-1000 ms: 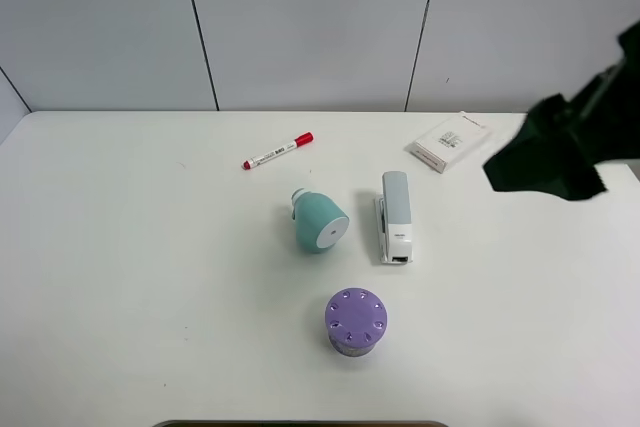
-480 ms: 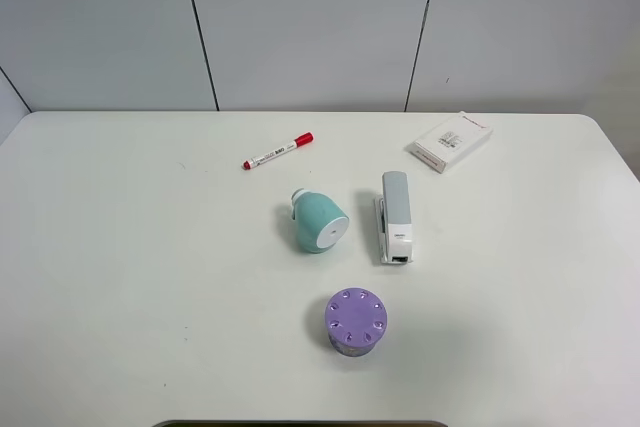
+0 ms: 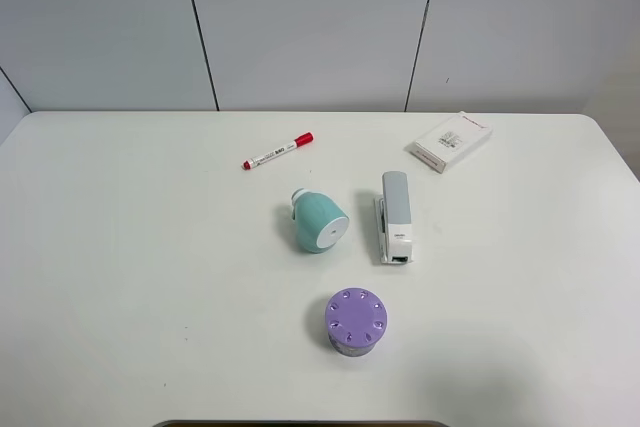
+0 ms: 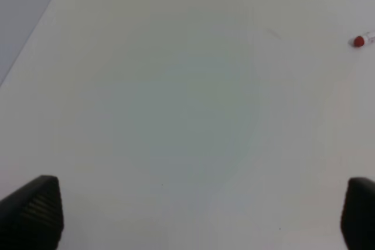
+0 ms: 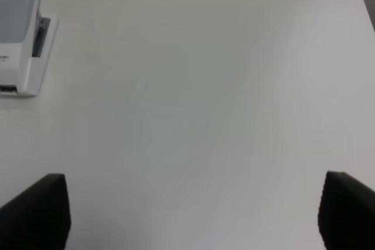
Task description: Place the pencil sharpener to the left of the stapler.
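One pencil sharpener [image 3: 319,221], white face frontward.

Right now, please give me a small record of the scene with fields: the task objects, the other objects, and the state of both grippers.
pencil sharpener: teal, lying on its side, left of the stapler, not touching it
stapler: grey and white, flat on the table
purple cylinder: in front of both
red marker: behind the sharpener
white box: back right
left gripper: open, empty
right gripper: open, empty
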`<state>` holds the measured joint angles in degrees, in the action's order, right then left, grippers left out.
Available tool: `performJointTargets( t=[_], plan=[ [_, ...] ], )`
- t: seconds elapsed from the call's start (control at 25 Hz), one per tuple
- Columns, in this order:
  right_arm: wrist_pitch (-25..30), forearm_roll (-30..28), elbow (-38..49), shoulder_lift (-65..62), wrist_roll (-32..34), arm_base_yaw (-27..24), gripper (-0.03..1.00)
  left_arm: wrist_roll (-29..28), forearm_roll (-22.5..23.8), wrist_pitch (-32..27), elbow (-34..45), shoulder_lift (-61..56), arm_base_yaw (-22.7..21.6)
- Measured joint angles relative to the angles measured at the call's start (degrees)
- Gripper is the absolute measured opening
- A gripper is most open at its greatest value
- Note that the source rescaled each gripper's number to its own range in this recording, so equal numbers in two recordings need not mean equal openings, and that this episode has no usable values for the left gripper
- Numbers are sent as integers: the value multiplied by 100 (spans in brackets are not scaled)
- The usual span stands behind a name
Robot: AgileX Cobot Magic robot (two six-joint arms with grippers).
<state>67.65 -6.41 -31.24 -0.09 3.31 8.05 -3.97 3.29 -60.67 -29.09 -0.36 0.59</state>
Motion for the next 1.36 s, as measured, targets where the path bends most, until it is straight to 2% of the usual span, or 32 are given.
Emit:
performJointTargets(
  t=[0.2,1.36],
  plan=[
    [-712,48,91,0,67,0,88,0,0,0,0,0,0],
    [-636,120,206,0,101,-4,87,0,0,0,0,0,0]
  ],
)
